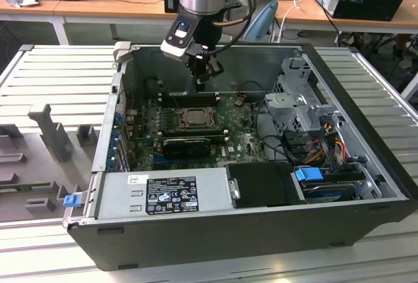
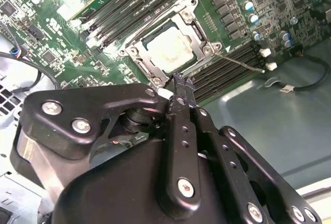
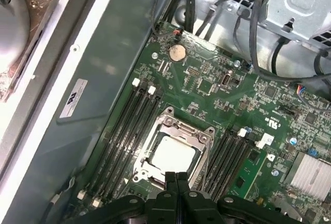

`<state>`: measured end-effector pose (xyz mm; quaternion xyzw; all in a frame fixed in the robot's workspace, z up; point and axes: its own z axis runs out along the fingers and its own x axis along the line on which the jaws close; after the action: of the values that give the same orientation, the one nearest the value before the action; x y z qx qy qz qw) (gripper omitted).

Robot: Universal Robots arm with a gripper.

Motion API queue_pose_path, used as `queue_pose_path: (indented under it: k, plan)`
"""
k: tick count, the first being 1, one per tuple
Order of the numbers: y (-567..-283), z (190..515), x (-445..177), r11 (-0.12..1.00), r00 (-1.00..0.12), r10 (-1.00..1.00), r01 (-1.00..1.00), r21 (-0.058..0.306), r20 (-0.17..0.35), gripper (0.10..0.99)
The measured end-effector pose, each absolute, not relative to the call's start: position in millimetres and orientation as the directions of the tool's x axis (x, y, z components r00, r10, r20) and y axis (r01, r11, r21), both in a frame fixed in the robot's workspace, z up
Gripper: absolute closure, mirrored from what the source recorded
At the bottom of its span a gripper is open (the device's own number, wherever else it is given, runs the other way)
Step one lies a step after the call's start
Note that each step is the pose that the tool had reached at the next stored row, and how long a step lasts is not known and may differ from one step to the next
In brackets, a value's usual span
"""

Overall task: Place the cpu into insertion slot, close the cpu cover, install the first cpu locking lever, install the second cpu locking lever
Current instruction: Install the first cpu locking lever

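the pincer [image 3: 176,176], shut and empty, hangs above the cpu cover [image 3: 178,125], which lies over the cpu [image 3: 173,154] seated in the insertion slot [image 3: 149,157]; one locking lever [image 2: 243,62] looks unlatched, and a skewed push could slip off and gouge the board [image 3: 217,89]

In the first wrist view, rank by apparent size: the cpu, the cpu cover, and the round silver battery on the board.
1. The cpu cover, its frame reaching past the chip on every side.
2. The cpu, showing through the cover's window.
3. The round battery, clearly smallest.
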<state>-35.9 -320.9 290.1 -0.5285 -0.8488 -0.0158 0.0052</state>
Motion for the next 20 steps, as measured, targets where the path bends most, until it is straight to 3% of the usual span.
queue_pose_path:
  k: [10,20]
  plan:
    - [-322.4,298.9,-36.2,0.456,-0.456,0.889,0.890,0.021,0.026,0.980]
    - [-322.4,298.8,-36.2,0.661,-0.661,0.750,0.750,0.021,0.025,0.980]
